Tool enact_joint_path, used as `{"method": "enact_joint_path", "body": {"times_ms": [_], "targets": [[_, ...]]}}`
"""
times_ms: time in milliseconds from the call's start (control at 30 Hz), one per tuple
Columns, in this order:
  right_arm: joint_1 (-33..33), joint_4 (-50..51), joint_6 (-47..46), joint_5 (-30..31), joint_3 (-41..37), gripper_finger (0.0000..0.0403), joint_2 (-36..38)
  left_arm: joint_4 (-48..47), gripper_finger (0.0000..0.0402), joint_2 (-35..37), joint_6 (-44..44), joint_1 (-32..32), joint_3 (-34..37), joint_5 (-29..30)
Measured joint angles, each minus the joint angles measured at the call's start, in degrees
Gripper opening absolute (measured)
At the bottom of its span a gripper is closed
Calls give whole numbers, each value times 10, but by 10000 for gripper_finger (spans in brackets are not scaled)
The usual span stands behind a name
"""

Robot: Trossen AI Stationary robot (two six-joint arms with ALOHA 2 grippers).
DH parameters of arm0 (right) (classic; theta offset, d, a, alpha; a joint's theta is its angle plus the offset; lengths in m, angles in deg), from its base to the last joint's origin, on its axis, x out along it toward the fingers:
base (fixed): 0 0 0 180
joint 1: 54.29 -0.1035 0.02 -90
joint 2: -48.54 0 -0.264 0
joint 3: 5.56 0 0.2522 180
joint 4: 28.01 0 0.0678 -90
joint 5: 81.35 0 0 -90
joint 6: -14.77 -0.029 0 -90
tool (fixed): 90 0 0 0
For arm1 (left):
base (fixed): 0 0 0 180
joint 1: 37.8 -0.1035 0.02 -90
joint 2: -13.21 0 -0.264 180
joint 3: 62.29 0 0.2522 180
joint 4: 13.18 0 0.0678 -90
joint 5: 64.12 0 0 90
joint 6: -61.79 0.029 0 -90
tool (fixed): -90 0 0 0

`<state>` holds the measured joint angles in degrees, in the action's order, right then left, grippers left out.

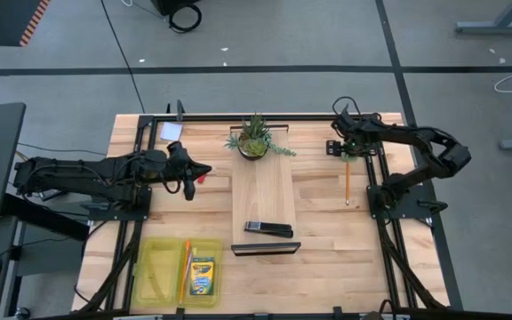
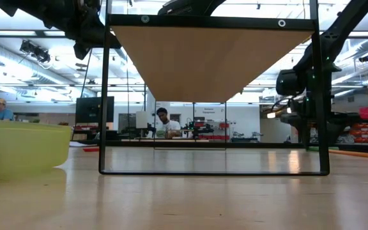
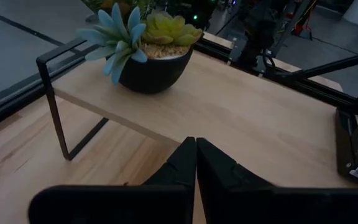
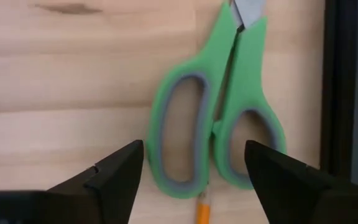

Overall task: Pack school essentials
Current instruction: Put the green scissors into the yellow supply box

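Lab/workshop: strip lights (image 2: 18, 48), equipment benches (image 2: 203, 131) (person (image 2: 165, 122) seated).

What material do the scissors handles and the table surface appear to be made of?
Scissors handles: likely plastic, smooth matte green with grey, possibly rubbery, loop linings. Table: seemingly wood, pale planks with visible grain and seams, light satin finish.

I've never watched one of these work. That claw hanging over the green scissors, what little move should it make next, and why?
Probably lower straight down and close. The right claw hovers open above the green-handled scissors, its fingers on either side of the handles, not touching. The scissors lie flat on the table beside the pencil, far from the yellow bin. The left claw waits shut near the plant.
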<state>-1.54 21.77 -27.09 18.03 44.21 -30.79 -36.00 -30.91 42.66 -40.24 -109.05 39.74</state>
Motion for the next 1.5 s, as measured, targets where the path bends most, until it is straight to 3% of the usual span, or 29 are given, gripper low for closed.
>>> {"method": "enact_joint_path", "body": {"times_ms": [867,1200,1500], "targets": [[26,-35,35,-19,2,216,-27,-3,7,0,3,0,0,0],[22,-16,49,-22,-2,216,8,-3,16,0,3,0,0,0],[-31,-9,27,-21,-1,216,63,-3,9,0,3,0,0,0]]}}
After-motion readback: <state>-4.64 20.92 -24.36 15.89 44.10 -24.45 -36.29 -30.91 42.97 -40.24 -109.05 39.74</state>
